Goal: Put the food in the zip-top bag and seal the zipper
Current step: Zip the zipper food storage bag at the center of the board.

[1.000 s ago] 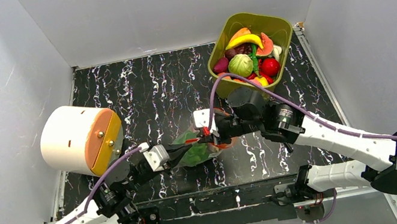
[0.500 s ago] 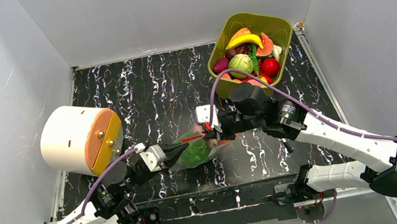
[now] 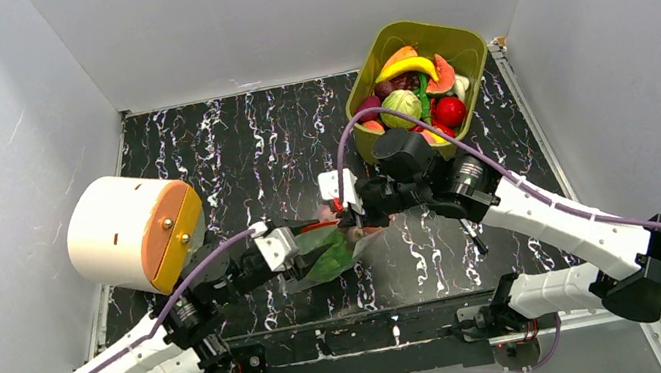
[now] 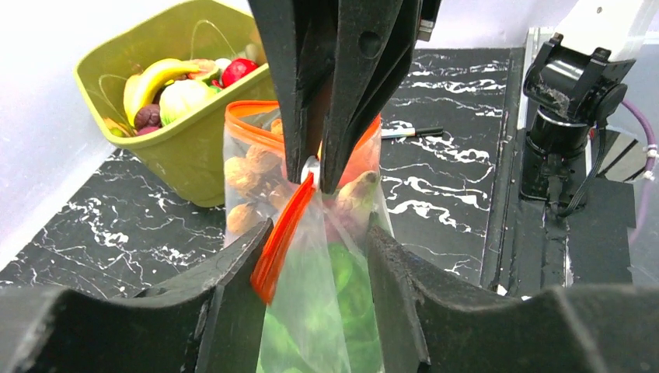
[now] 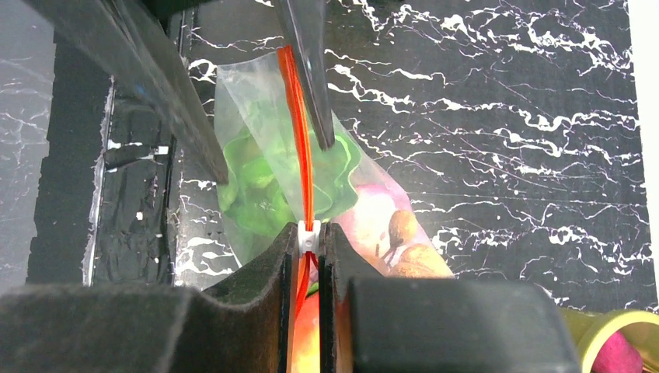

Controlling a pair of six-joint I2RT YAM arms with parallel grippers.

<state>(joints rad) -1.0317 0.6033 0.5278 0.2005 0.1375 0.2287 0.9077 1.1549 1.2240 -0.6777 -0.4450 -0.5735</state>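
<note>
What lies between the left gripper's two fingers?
The zip-top bag with green lettuce inside and its orange zipper, shown in the left wrist view.

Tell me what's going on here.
The right end effector pinches the white slider on the zipper of the zip-top bag, which holds lettuce and other food. The left end effector straddles the closed end of the zipper. Beyond the slider the mouth gapes open, so sealing is unfinished. More toys sit in the green tub.
</note>
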